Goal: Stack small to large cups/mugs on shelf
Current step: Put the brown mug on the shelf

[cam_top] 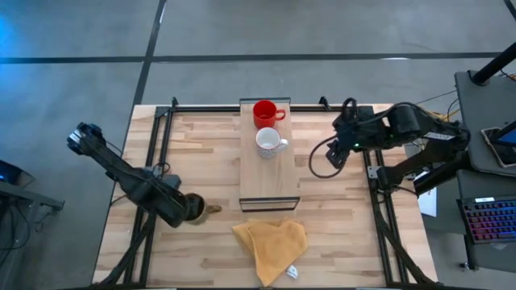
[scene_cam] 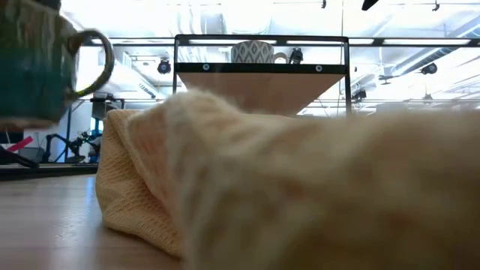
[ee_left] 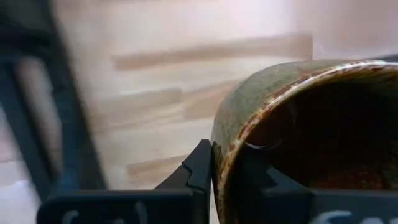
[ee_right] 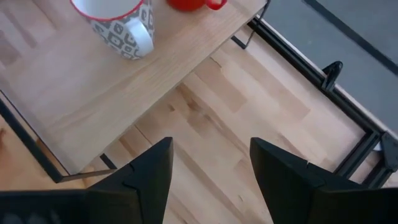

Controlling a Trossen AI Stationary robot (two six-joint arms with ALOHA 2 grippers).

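The brown mug (cam_top: 199,209), greenish outside and dark inside, is in my left gripper (cam_top: 190,209) near the table's left front. In the low view the brown mug (scene_cam: 34,64) hangs above the tabletop, its handle (scene_cam: 96,58) pointing toward the shelf. The red mug (cam_top: 264,113) and the patterned white mug (cam_top: 268,142) stand on their bases on the shelf (cam_top: 270,181), red at the far end. My right gripper (cam_top: 333,155) is open and empty, right of the shelf; it also shows in the right wrist view (ee_right: 211,168). My left gripper pinches the brown mug's wall at the rim (ee_left: 227,149), one finger outside (ee_left: 196,168) and one inside the hollow (ee_left: 261,180). The fingers come slanting down from the table's left. The mug is lifted clear of the table, about upright.
A crumpled yellow cloth (cam_top: 270,246) lies on the table in front of the shelf's near end and fills most of the low view (scene_cam: 247,180). Dark metal frame rails (cam_top: 157,153) run along the table's left and right sides.
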